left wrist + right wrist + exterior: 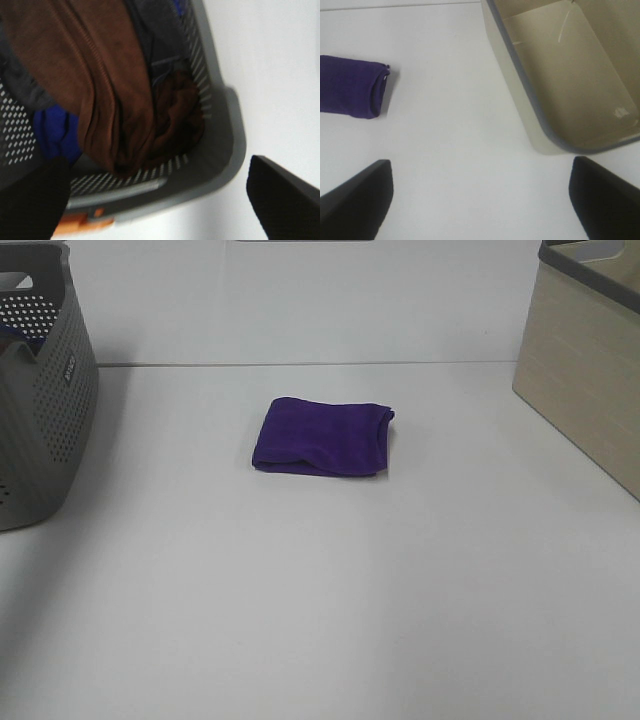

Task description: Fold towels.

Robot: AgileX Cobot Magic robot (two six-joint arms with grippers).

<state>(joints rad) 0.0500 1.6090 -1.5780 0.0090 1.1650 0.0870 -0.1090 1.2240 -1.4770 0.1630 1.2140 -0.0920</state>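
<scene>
High camera and right wrist camera share the towel [322, 437].

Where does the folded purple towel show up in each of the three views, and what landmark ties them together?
Exterior high: the purple towel lies folded mid-table, between the two baskets.
Left wrist: not in it; only the grey perforated basket with brown and blue cloths.
Right wrist: towel at the picture's left edge, apart from the beige basket.
Shared landmark: the beige basket, at the right of the exterior view.
</scene>
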